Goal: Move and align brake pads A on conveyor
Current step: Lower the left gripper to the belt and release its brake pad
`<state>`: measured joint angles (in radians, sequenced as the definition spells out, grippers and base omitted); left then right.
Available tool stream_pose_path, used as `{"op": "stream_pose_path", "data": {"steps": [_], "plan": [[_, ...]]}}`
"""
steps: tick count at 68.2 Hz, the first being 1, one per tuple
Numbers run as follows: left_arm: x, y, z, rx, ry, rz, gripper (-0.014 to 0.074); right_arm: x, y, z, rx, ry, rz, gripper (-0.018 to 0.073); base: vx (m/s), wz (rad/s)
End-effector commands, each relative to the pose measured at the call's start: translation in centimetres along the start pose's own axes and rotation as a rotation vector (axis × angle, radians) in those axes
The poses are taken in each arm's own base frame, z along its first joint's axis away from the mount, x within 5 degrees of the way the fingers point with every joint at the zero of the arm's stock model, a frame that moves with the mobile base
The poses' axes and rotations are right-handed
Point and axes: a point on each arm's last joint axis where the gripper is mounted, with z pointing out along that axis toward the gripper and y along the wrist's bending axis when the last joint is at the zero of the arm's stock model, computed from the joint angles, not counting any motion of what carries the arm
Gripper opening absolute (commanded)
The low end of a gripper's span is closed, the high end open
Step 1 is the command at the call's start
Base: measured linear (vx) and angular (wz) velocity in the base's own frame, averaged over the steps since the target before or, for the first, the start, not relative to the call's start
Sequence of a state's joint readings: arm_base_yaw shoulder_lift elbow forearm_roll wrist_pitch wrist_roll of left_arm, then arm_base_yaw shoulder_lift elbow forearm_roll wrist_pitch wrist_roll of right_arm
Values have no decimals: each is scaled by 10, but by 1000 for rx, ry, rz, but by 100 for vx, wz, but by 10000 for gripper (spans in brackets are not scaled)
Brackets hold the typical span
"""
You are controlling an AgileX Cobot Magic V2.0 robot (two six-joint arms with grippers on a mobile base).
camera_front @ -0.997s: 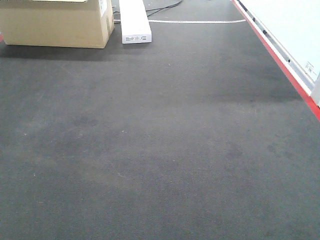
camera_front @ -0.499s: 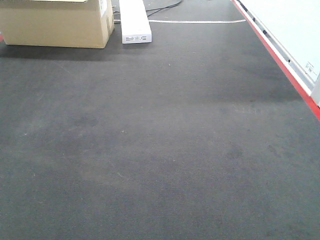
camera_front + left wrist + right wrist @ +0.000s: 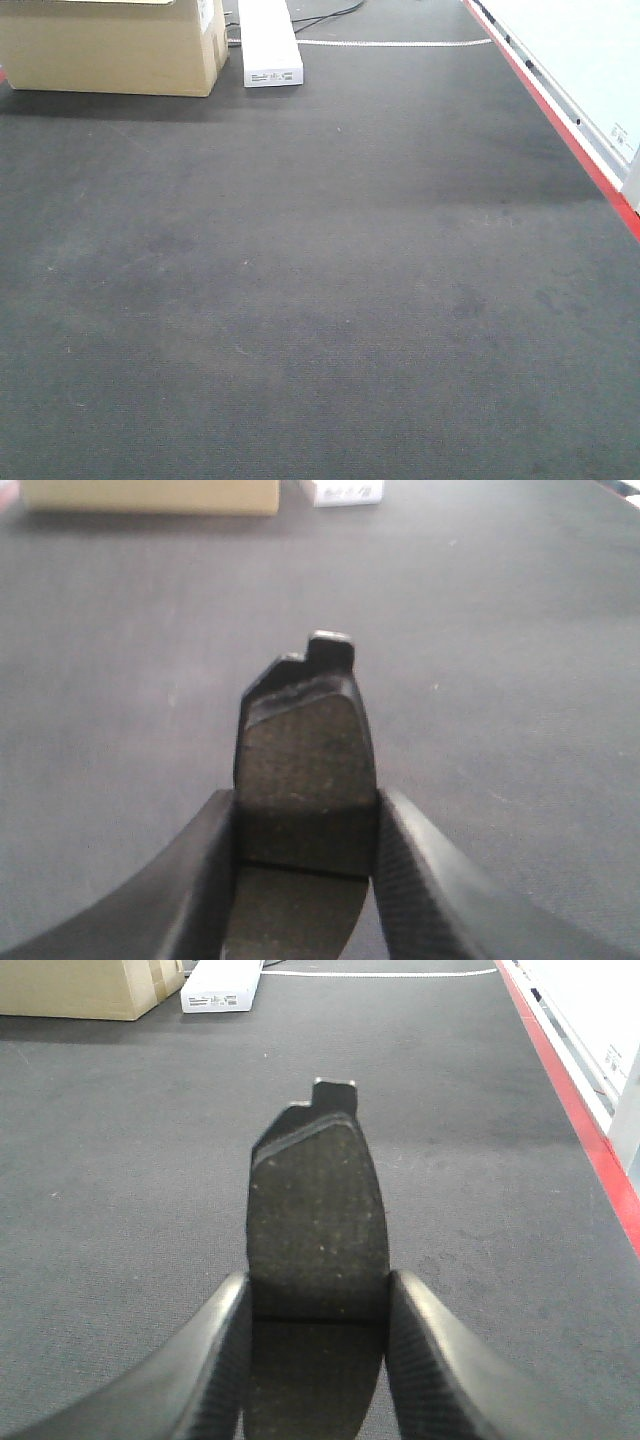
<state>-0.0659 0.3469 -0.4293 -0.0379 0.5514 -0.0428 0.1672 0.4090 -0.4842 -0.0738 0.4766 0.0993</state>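
Felt conveyor [image 3: 320,300], left claw [image 3: 306,805] pinching gritty pad [image 3: 305,745], right claw [image 3: 318,1288] pinching grooved pad [image 3: 318,1200]

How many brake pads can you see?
2. One brake pad is held in the left end effector, a second brake pad in the right end effector. None lies on the belt in the front view; more may be out of sight.

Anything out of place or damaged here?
Nothing stands out. The left gripper holds one brake pad, the right gripper another, both above the conveyor. The belt shows only faint stains; a cardboard box and white box sit at its far end.
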Motion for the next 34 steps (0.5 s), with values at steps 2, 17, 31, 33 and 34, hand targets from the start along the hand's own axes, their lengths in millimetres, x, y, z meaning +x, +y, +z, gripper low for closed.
{"op": "stream_pose_path", "data": {"steps": [2,17,31,33,34], "plan": [[-25,3,14,-44,-31,-53,0,-18,0,-4,-2,-121,-6,-4,0,0],[-43,6,75,-116,215,-72,8,-18,0,-4,-2,-121,-6,-4,0,0],[-50,8,138,-144,415,-66,24,-18,0,-4,-2,-121,-6,-4,0,0],[-50,8,145,-147,438,-65,24,-18,0,-4,-2,-121,-6,-4,0,0],[-48,8,151,-150,458,-64,25,-18,0,-4,-2,-121,-6,-4,0,0]]}}
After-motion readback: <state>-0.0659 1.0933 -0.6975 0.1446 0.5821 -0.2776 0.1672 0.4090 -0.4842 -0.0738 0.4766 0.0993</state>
